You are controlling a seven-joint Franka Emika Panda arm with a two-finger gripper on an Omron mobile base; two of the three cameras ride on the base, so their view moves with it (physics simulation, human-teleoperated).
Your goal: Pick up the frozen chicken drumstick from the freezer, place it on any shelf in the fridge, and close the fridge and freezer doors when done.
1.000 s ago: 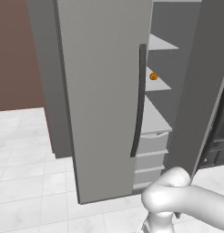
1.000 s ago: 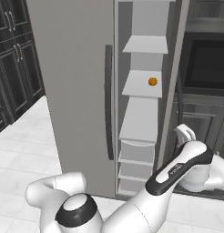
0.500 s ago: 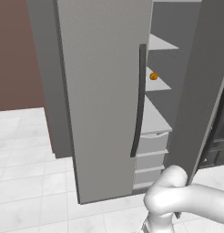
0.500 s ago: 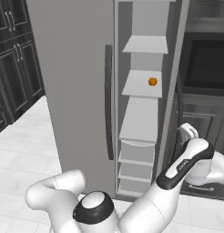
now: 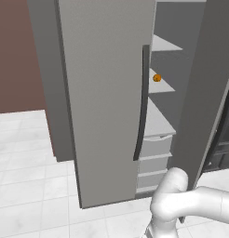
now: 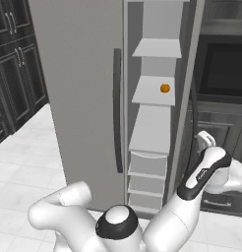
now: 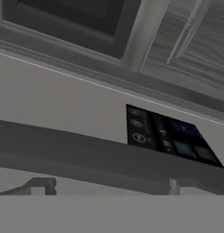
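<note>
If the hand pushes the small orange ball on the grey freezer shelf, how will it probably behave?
The orange ball looks round, so it would probably roll rather than slide. The freezer shelf is flat with no visible raised rim, so the ball may roll off the edge. It is small against the shelf, so it is likely light.

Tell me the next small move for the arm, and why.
Probably move the hand against the outside of the freezer door and push it toward closed. The freezer stands open, the fridge door is shut, and the hand camera faces a dark bar.
</note>
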